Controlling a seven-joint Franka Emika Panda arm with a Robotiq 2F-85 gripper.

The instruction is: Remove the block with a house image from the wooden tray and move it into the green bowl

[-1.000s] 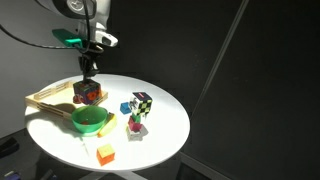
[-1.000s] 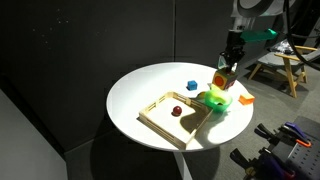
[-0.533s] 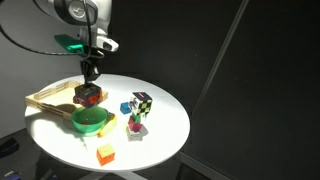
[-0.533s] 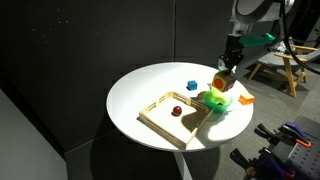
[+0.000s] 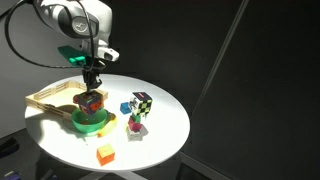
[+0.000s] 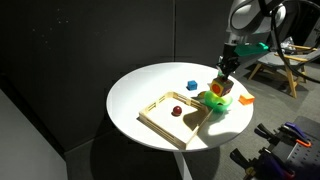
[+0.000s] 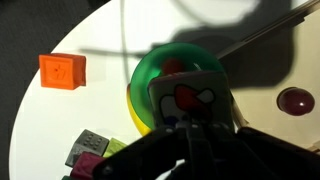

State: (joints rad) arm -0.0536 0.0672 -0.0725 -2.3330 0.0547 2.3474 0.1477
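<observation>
Pincer clamped on the block with a house image, apparently over the green bowl.

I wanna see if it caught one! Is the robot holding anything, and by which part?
Yes: its fingers pinch the block with a house image by a thin bit at its top, from above, over the green bowl.

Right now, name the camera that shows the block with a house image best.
The wrist view: the block with a house image fills the centre, its pale and red face visible above the green bowl. Both exterior views show it smaller, over the bowl.
</observation>
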